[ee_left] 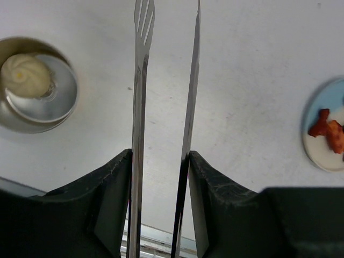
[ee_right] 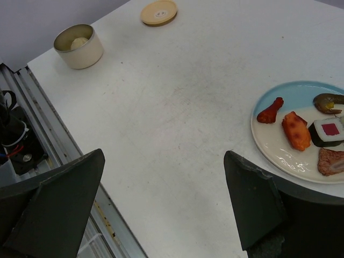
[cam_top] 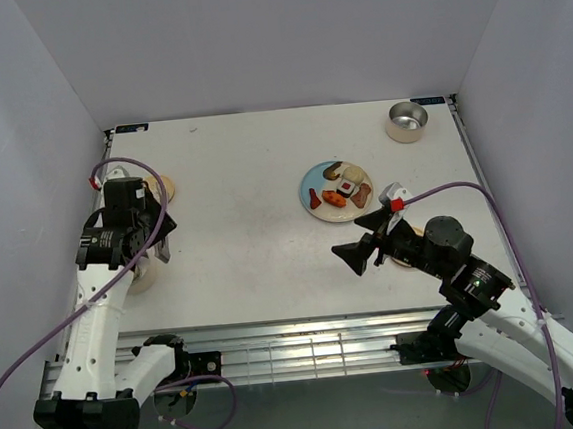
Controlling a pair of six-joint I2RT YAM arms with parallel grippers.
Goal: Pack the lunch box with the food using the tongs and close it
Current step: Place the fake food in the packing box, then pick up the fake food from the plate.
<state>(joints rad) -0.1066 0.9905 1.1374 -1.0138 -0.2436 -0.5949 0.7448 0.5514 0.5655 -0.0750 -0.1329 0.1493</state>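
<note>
My left gripper (ee_left: pixel 160 156) is shut on the tongs (ee_left: pixel 141 102). Each black finger presses one silver arm, and the tips stand apart above the bare table. To the left of the tongs lies the round steel lunch box (ee_left: pixel 59 107), open, with one pale dumpling (ee_left: pixel 26 75) inside. In the top view the lunch box (cam_top: pixel 142 280) is half hidden under the left gripper (cam_top: pixel 158 241). More food, a red drumstick (ee_right: pixel 270 110), an orange piece (ee_right: pixel 296 130) and a sushi roll (ee_right: pixel 328 130), lies on the blue-and-white plate (ee_right: pixel 269 145). My right gripper (ee_right: pixel 164 156) is open and empty, in front of the plate.
A tan round lid (cam_top: pixel 164 185) lies behind the left gripper. A second steel bowl (cam_top: pixel 406 121) stands at the back right corner. The table's metal rail (ee_right: pixel 48 140) runs along the near edge. White walls close in three sides.
</note>
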